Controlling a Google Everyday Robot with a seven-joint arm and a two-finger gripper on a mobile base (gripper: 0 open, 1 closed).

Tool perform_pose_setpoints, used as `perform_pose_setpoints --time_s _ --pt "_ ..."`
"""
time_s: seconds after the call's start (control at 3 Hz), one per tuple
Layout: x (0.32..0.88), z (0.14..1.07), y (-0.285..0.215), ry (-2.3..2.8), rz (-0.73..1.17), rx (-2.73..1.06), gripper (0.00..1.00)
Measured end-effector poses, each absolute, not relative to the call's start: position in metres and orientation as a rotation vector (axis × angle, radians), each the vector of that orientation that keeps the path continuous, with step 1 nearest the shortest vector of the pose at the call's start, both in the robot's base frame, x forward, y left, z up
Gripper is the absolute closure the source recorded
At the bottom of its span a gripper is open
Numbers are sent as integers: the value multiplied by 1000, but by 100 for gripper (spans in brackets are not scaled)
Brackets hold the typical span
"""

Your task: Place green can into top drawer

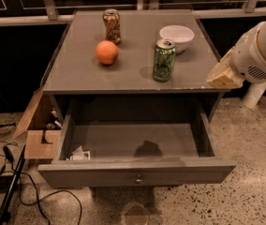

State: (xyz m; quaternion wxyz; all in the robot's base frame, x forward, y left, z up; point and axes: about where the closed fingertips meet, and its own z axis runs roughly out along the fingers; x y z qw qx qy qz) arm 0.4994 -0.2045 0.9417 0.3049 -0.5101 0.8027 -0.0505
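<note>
My gripper (223, 75), open or closed I could not tell, hung at frame right, short of the upright green can (163, 60); the top drawer (137, 172) stood open to receive it.

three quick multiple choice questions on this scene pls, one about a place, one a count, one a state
1. Where is the green can? A on the floor; B on the cabinet top near the white bowl; C on a shelf.
2. How many cans show? A one; B four; C two.
3. The top drawer is: A pulled open; B shut; C removed.
B: it stands upright there, left of the tool at the cabinet's right edge. C: green plus the brown-gold can. A: its inside shows.
</note>
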Motion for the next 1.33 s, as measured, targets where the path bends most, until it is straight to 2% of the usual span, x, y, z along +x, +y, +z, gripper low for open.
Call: perform_pose_setpoints --time_s 0.67,1.33 --pt "525 928 -207 2125 -143 -1209 100" --pt "595 914 -158 2037 -11 -1131 99"
